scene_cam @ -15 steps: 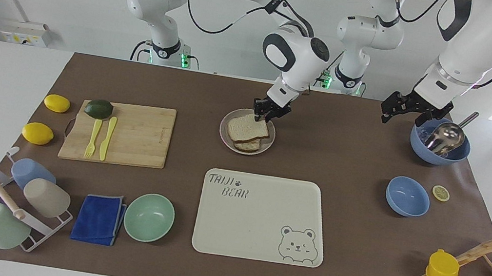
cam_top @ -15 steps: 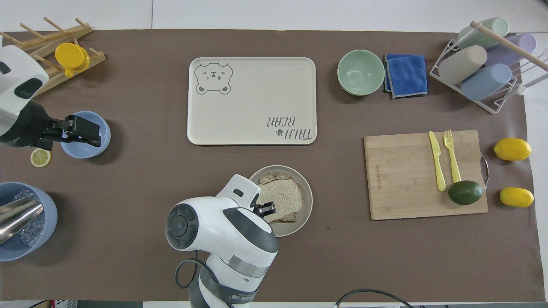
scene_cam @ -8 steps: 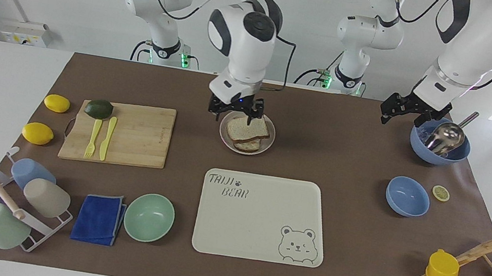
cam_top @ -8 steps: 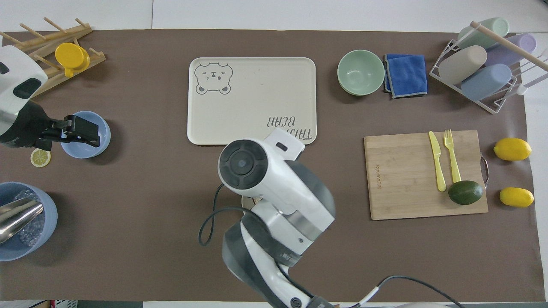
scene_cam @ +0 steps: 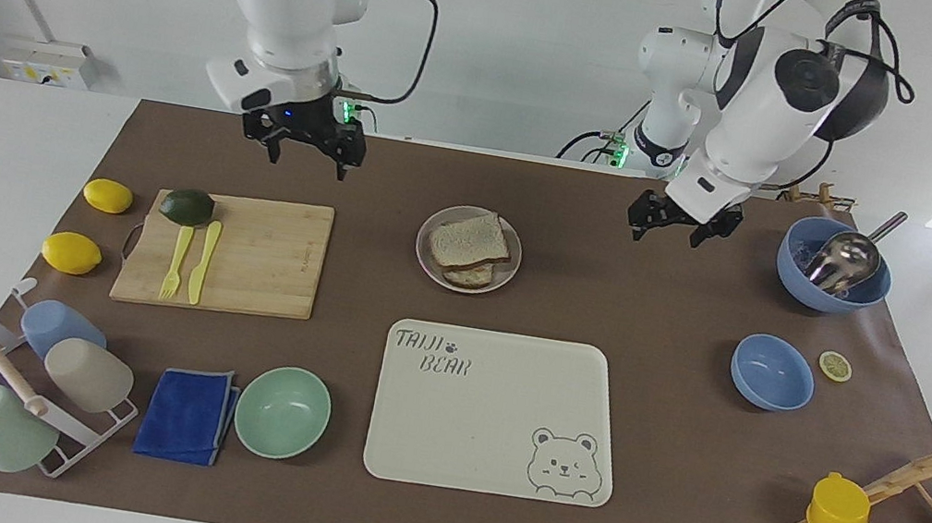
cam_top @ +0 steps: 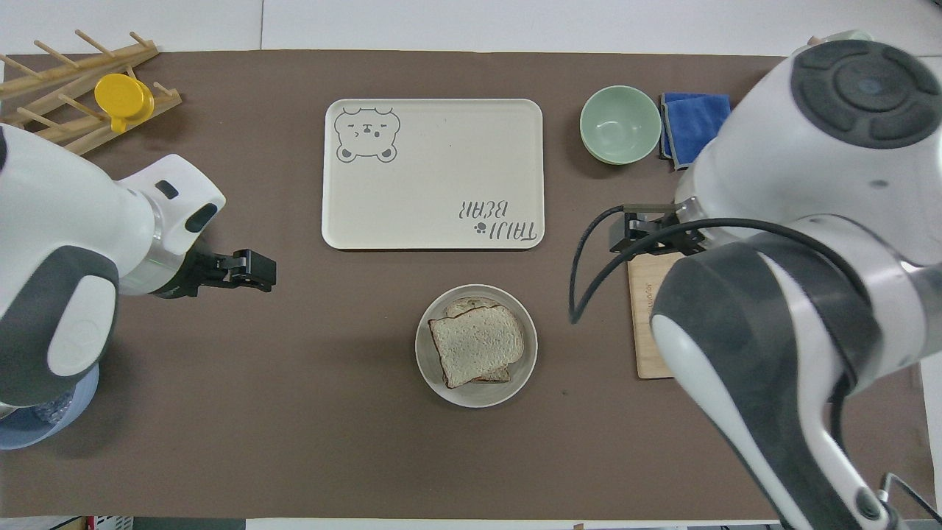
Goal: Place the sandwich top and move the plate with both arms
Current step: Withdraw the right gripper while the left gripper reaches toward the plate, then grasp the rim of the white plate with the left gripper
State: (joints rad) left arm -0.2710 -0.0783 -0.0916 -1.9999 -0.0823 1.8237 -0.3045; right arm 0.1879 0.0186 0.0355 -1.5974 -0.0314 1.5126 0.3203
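Observation:
The sandwich top [scene_cam: 469,241] [cam_top: 475,344], a light brown bread slice with a darker crust, lies on another slice in the round beige plate [scene_cam: 510,270] [cam_top: 478,397]. The plate stands on the brown mat, nearer to the robots than the bear tray. My right gripper [scene_cam: 306,161] [cam_top: 625,234] hangs open and empty in the air, over the mat by the cutting board's edge. My left gripper [scene_cam: 667,234] [cam_top: 257,269] is open and empty too, raised over bare mat between the plate and the blue bowl with the metal scoop. Neither gripper touches the plate.
A cream bear tray [scene_cam: 498,416] lies beside the plate, farther from the robots. A cutting board [scene_cam: 243,254] carries an avocado, fork and knife, with two lemons beside it. Two blue bowls [scene_cam: 772,373], a green bowl [scene_cam: 282,412], a blue cloth, a cup rack and a wooden rack ring the mat.
My right gripper opened, let go of the bread slice and rose away toward the cutting board. My left arm swung from over the small blue bowl toward the plate.

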